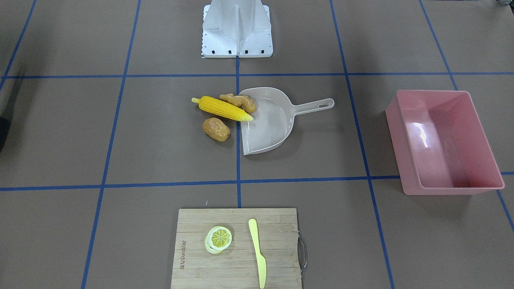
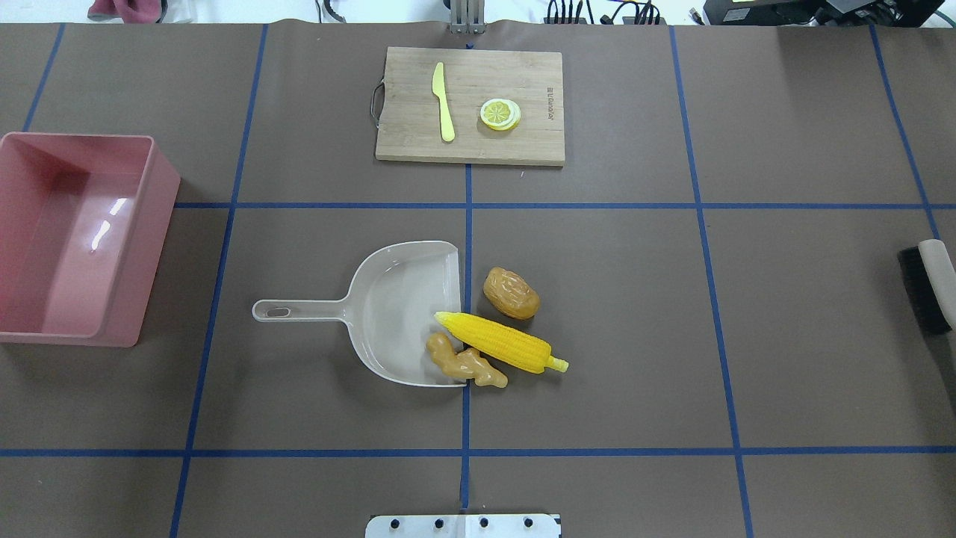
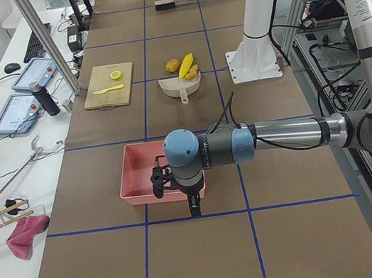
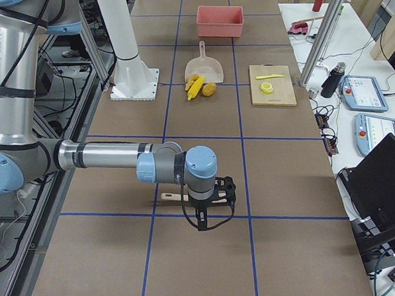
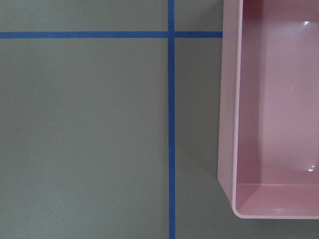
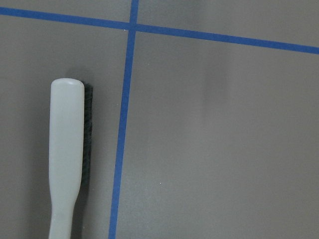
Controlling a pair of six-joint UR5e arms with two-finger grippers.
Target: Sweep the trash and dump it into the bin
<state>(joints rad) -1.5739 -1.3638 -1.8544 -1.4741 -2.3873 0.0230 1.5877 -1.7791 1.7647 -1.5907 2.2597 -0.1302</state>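
At the table's left end the left gripper hangs just beside the pink bin; whether its claw is released or clenched cannot be told. Well apart, mid-table, the beige dustpan opens rightward. The ginger root lies across its lip, touching the corn cob, whose tip reaches over the lip. The potato sits just outside, beside the corn. At the far right the right gripper hangs over the brush, its claw equally unreadable.
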